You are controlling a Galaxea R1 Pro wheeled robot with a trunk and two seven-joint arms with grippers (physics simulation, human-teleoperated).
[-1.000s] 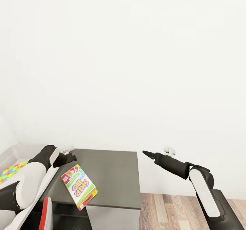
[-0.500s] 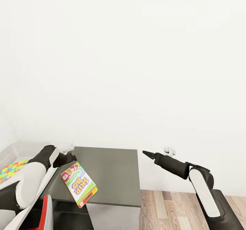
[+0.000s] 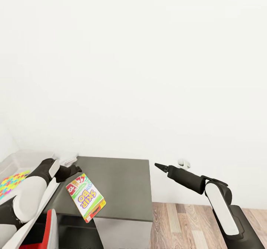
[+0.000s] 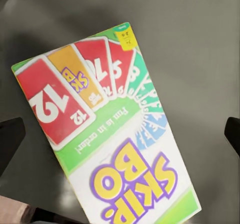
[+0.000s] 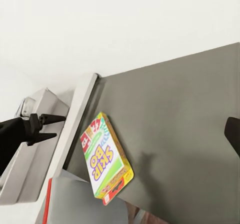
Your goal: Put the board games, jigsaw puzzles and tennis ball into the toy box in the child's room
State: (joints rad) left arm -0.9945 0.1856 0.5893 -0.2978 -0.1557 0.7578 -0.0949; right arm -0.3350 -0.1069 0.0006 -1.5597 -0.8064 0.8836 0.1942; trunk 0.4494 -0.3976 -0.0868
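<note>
Left gripper [image 3: 76, 168] hung just above the SKIP-BO box [image 3: 85, 199], jaws spread wide and empty; in the left wrist view its fingertips [image 4: 10, 143] stood off either side of the box with clear gaps, touching nothing. Box appeared tilted over a dark grey surface [image 3: 122, 184]; whether it rested on that surface or was mid-fall could not be told. Right wrist view showed the box [image 5: 106, 160] near that surface's front edge, one corner past it.

Right gripper [image 3: 161, 166] was held out over the gap between the dark surface and the wood-plank floor [image 3: 185, 223], fingers spread wide, nothing in them.

Light-grey toy box [image 3: 22, 160] sat at the far left, partly behind the left arm, with one jigsaw puzzle [image 3: 11, 184] showing inside it.

Progress, as judged: one puzzle in the bin; the SKIP-BO game lay outside it, close by. Other games, second puzzle and ball unaccounted for. Regrasping the SKIP-BO box and carrying it over the bin wall looked like the next need.
</note>
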